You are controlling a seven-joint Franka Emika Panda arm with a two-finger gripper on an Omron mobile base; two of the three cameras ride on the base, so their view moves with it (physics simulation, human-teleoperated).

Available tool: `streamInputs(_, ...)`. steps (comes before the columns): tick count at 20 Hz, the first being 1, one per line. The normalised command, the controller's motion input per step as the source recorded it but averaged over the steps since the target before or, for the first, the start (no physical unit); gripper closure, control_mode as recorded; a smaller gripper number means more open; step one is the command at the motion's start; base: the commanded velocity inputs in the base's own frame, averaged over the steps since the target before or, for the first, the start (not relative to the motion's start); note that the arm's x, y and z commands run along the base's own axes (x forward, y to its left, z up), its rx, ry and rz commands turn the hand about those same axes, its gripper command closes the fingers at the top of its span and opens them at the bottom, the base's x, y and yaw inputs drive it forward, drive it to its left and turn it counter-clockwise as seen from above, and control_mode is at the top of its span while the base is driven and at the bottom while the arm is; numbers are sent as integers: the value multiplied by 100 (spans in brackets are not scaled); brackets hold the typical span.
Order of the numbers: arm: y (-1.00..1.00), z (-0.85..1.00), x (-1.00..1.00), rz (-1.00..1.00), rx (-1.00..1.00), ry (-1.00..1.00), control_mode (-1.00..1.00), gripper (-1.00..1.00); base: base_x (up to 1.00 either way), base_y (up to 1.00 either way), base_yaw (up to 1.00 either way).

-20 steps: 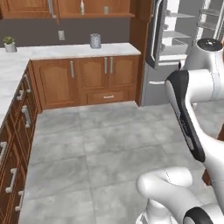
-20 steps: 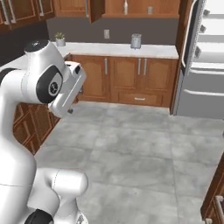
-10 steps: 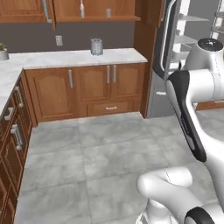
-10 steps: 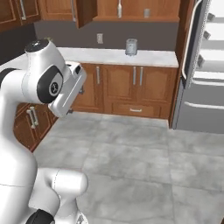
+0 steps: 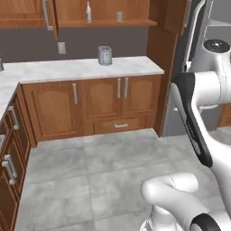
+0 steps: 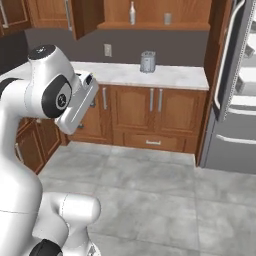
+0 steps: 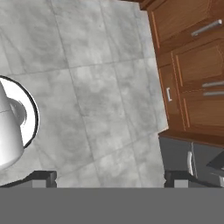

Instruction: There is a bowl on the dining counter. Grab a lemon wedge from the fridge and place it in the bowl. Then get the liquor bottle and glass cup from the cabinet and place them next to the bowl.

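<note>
**Cabinet shelf in sight, claw wide and empty over the floor**

From my seat the left base view runs, left to right: a lower drawer bank at the frame edge, then the wall counter with its white marble top and three brown doors below. A small grey canister stands on that top, toward the back.

Above it the cabinet is open, its door swung out to the left. On the plain wooden shelf the liquor bottle stands upright: pale, rounded body, slim neck. The glass cup sits to its right, apart from it, short, greyish and see-through. In the right base view the same pair reads bottle then cup, well above the canister.

Further right a tall wooden panel ends the counter run, and the fridge follows just beside it. In the right base view its grey door stands ajar, long pale handle toward me.

The grey tiled floor lies bare between the base and the counter front.

In the hand view the gripper points down at the tiles, its two dark fingertips standing far apart with nothing between them. Cabinet doors and the fridge line that view's right edge.
</note>
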Motion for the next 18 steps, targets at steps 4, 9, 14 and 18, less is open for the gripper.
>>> streamInputs(4, 0, 0, 0, 0, 0, 0, 100, -100, 100, 0, 5)
streamInputs(9, 0, 0, 0, 0, 0, 0, 100, -100, 100, 2, 7)
streamInputs(14, 0, 0, 0, 0, 0, 0, 100, -100, 100, 3, 8)
streamInputs(18, 0, 0, 0, 0, 0, 0, 100, -100, 100, 0, 8)
